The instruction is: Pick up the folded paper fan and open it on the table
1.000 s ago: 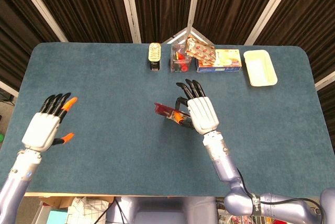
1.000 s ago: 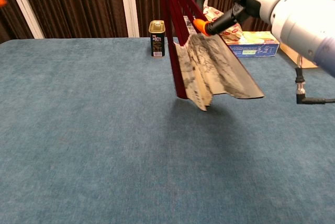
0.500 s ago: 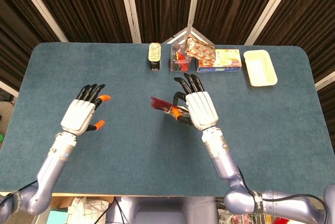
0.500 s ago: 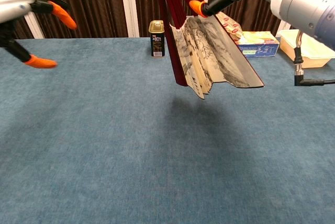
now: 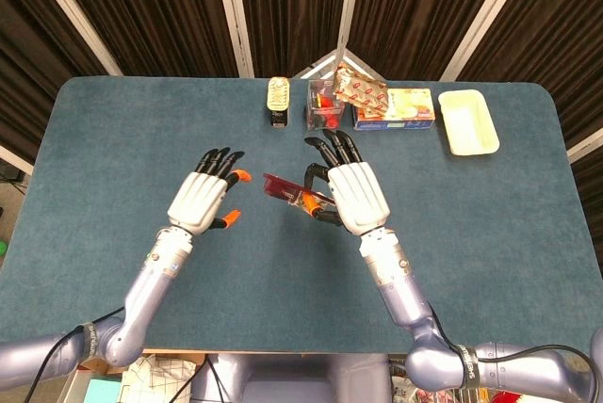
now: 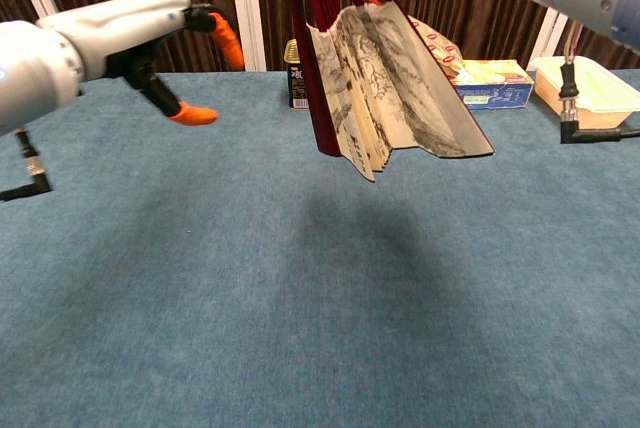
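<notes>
Holding paper fan (image 6: 400, 88) aloft, part-spread, in right hand (image 5: 355, 194) — left hand (image 5: 201, 200) beside fan, fingers apart, empty; full spreading left.

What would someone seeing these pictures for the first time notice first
The eye goes first to the partly opened paper fan with dark red ribs and ink landscape print, hanging above the middle of the blue cloth table, pinched by the white right hand. Next is the white left hand with orange fingertips, fingers spread and empty, hovering just left of the fan. Along the far edge sit a small tin can and a cream plastic tray.
</notes>
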Robot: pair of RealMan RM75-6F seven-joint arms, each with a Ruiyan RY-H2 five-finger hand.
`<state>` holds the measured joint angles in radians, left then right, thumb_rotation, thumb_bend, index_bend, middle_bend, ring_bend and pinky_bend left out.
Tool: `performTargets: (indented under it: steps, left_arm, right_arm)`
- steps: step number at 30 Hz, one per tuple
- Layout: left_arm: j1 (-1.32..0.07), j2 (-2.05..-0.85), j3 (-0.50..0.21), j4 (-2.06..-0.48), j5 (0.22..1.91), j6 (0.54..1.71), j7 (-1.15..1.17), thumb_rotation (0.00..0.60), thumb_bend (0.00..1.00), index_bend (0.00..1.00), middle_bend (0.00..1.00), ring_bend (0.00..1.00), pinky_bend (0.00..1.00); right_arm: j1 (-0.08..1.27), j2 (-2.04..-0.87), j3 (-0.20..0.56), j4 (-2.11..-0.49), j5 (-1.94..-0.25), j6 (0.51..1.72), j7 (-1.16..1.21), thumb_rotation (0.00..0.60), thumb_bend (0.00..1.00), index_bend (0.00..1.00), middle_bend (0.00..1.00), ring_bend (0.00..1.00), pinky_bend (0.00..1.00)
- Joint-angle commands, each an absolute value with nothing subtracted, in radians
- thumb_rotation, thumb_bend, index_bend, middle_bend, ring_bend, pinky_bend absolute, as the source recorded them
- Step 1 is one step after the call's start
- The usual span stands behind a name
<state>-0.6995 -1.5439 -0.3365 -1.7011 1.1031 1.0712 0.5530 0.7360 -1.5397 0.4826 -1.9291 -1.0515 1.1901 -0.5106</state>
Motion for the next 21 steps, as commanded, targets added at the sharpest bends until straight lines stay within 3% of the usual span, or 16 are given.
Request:
performTargets:
  steps: [1,21]
  left_arm:
    - [-0.727,-1.577,-0.346,-1.696,1.079,1.072,0.567,0.6,0.38,0.34,0.08,0.0,0.05]
    - [-0.816,-1.694,-0.358,-1.686,0.962,1.105,0.62,0.6,0.49,0.36,0.08,0.0,0.05]
  right_arm:
    - [0.742,-1.53,0.482,-1.946,-1.043,1.195,-0.516,0.6,0.5,0.72,0.19,0.0,0.0]
    - [0.773,-1.488,0.477,-2.026,-0.995,1.214,-0.52,0.6,0.5,0.73,0.19,0.0,0.0]
